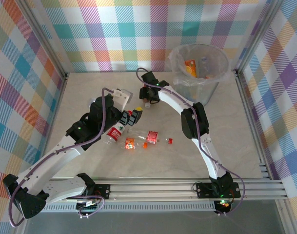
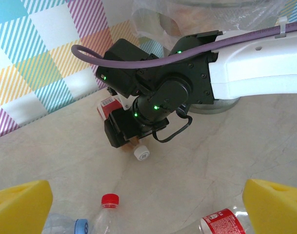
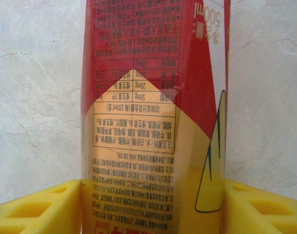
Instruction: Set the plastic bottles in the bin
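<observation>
My right gripper [image 3: 153, 207] is shut on a bottle with a red and yellow label [image 3: 153, 97], its yellow pads [image 3: 36, 207] pressing both sides. From above, that gripper [image 1: 147, 96] holds the bottle low over the table, left of the bin [image 1: 199, 80], white cap [image 2: 141, 153] pointing down. My left gripper [image 2: 148, 209] is open, its pads [image 2: 19, 204] wide apart over several lying bottles: a clear one with a red cap [image 2: 109, 201], one with a blue cap [image 2: 80, 226] and a red-labelled one [image 2: 226, 222]. From above it [image 1: 130, 116] hovers over this cluster.
The bin holds orange-labelled bottles [image 1: 189, 66] inside its clear bag. More bottles [image 1: 152, 136], one with a small red cap [image 1: 169, 141], lie mid-table. Metal frame rails [image 1: 187, 185] run along the near edge, and checked walls close the back and sides.
</observation>
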Robot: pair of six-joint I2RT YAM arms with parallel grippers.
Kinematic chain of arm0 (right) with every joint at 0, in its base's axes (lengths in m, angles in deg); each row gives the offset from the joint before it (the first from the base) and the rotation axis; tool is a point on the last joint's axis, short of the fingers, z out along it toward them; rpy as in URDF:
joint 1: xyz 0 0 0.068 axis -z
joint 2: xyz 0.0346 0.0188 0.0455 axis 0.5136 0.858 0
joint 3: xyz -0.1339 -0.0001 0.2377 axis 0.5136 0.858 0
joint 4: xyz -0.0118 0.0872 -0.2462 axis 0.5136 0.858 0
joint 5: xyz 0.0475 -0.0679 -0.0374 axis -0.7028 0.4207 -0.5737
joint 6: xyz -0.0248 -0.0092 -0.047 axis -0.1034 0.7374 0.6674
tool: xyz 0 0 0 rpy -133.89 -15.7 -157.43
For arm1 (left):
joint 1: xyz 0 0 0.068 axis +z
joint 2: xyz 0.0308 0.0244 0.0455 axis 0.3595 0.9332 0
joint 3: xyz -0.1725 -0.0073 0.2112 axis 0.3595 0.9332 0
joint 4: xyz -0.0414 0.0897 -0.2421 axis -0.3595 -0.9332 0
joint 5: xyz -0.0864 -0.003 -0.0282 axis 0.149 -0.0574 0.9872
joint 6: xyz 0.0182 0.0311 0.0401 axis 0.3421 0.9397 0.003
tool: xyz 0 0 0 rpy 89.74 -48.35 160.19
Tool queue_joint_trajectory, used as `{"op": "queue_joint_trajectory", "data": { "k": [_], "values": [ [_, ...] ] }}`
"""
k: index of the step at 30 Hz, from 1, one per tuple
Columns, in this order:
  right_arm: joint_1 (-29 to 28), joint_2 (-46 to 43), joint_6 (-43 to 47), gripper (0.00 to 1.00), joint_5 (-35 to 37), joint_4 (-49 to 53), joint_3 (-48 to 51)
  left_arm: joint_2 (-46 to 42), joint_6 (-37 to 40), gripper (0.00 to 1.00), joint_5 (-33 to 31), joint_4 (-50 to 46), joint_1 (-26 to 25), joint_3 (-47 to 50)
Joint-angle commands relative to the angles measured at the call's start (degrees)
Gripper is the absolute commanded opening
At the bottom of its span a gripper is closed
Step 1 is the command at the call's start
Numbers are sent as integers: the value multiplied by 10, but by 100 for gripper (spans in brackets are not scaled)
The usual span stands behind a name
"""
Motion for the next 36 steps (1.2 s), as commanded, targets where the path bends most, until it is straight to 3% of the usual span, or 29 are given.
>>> {"op": "queue_joint_trajectory", "data": {
  "k": [1, 21, 36],
  "values": [
    [3, -24, 23, 64, 10, 15, -12, -1, 5, 100, 6, -2, 6, -7],
    [3, -203, 117, 59, 11, 0, 54, -19, -57, 100, 16, 65, 11, 19],
    [4, -338, 211, 59, 45, 12, 66, -39, -52, 100, 180, 135, 12, 53]
  ]
}}
